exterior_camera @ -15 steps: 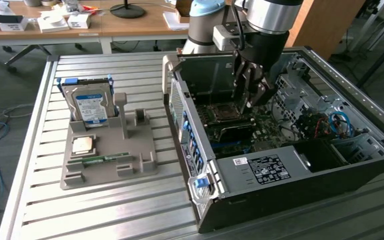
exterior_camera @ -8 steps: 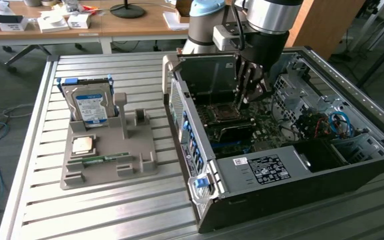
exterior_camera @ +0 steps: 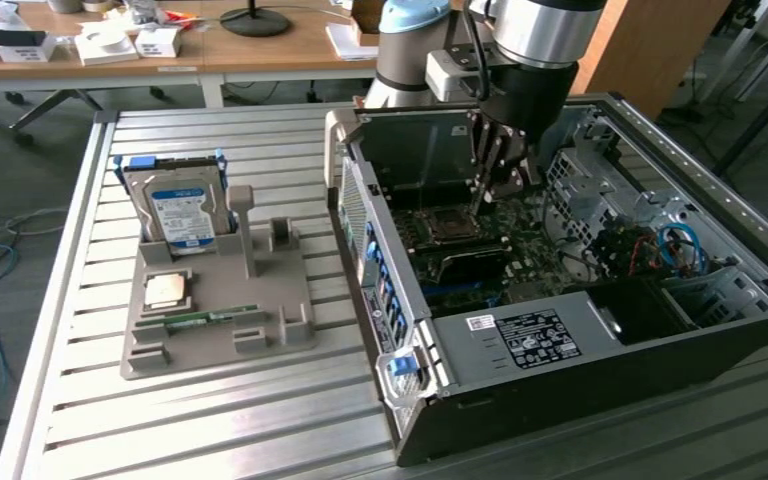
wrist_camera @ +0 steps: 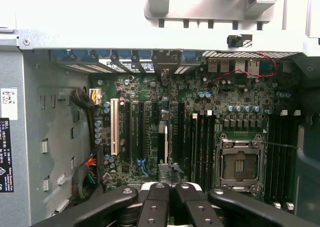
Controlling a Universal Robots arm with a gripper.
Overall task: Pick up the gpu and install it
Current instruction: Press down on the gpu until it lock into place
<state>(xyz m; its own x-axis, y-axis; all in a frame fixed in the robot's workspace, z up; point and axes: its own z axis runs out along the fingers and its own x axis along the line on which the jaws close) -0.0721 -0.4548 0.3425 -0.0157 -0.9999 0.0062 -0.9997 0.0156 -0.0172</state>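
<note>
GPU (wrist_camera: 166, 144), thin flat card standing on edge, clamped in closed gripper (wrist_camera: 169, 187) above green motherboard (wrist_camera: 210, 102).

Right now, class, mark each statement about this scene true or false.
1. The hard drive stands upright in the grey holder. True.
2. The computer case is closed up. False: it is open and the motherboard shows.
3. The gripper hangs over the grey holder. False: it is inside the case, above the motherboard.
4. The gripper is shut. True.
5. The memory stick lies on the holder. True.
</note>
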